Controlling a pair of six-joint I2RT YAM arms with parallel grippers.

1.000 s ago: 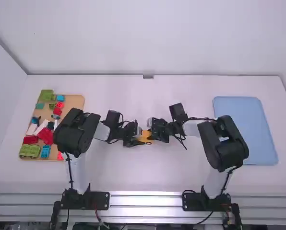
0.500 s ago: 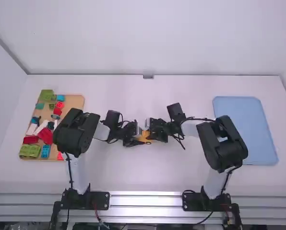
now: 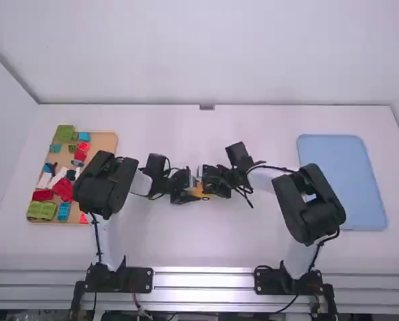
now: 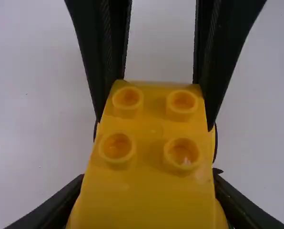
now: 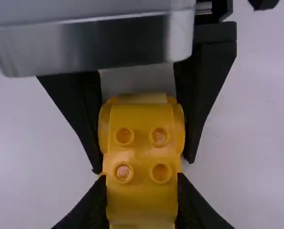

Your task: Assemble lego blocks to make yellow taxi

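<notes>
- Yellow toy block (image 4: 147, 167) sits around the table's middle, between both arms.
- Left gripper (image 3: 189, 193) clasps its left end.
- Right gripper (image 3: 211, 184) pinches its right end.
- Coloured blocks (image 3: 65, 132) lie left on a brown board (image 3: 106, 142).
- Blue tray (image 3: 340, 180) lies right.

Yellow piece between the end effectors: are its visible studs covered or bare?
Bare: four studs on the yellow piece show open tops in each wrist view, nothing seated on them.
</notes>
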